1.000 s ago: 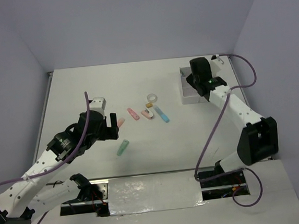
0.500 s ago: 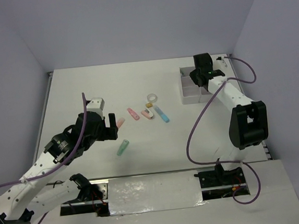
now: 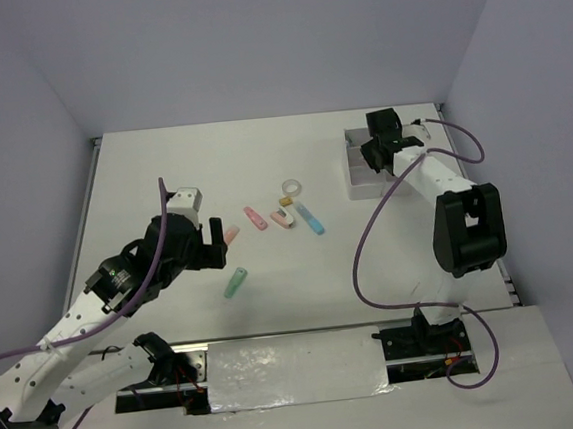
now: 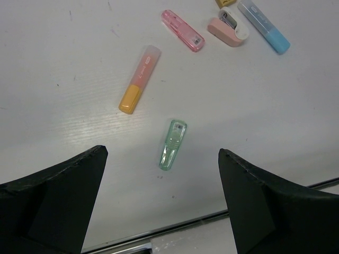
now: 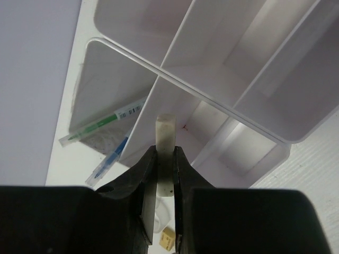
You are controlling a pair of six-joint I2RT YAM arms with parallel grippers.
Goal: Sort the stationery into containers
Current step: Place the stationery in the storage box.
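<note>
The translucent white divided box stands at the far right. My right gripper hangs over it, shut on a small whitish flat block above the inner dividers. A green pen and a blue pen lie in the box's long left compartment. My left gripper is open and empty above the table, over a green stick. Near it lie an orange stick, a pink stick, a blue stick, a pink curved piece, a tan block and a white tape ring.
The loose pieces lie in a cluster at the table's middle, left of the box. The table's near edge with a metal strip runs just below the green stick. Purple walls close the table on three sides. The right arm's cable loops beside it.
My right gripper has come down over the box's left-middle part, still holding the whitish block. My left gripper has stayed nearly still above the green stick.
</note>
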